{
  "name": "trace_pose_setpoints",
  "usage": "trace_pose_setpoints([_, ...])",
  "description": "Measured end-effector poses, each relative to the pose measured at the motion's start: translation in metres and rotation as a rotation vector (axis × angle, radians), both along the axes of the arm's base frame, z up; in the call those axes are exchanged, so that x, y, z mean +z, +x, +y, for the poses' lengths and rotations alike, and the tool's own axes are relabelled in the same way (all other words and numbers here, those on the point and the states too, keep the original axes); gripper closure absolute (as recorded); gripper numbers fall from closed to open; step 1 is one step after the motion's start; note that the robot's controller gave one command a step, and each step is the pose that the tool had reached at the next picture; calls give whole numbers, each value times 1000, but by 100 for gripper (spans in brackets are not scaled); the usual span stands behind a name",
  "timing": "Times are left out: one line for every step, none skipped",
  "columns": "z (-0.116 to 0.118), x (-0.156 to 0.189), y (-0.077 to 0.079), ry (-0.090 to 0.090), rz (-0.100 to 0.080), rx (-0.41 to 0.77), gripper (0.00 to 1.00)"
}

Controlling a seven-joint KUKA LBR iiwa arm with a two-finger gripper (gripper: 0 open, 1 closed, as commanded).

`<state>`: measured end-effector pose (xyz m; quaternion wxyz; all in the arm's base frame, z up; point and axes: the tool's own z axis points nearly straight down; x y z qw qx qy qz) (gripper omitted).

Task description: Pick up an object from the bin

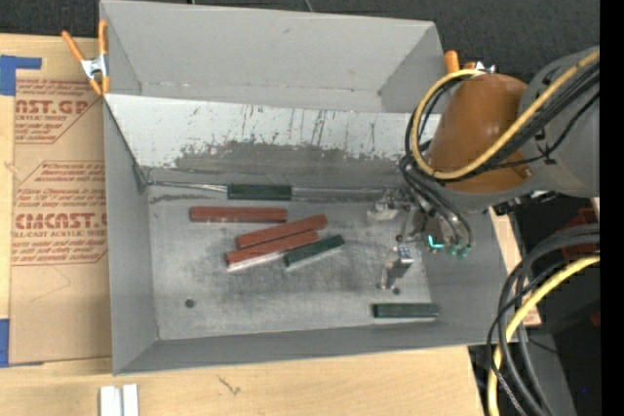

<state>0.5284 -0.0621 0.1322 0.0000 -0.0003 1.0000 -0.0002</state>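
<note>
dark green bar lies just beside the fingers, untouched; their opening cannot be told.

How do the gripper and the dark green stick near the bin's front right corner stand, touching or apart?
Apart. The camera view shows bare bin floor between the gripper and the dark green stick.

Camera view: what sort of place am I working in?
Probably a lab bin-picking test cell: a grey metal bin holds a few loose brown bars and green bars, and a cabled arm with a gripper reaches in.
</note>
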Motion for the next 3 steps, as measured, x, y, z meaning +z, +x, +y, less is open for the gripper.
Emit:
trace_pose_setpoints([61,-56,32,-2,-5,119,100])
trace_pose_setpoints([61,-56,32,-2,-5,119,100])
trace_pose_setpoints([65,111,25,-1,-9,111,100])
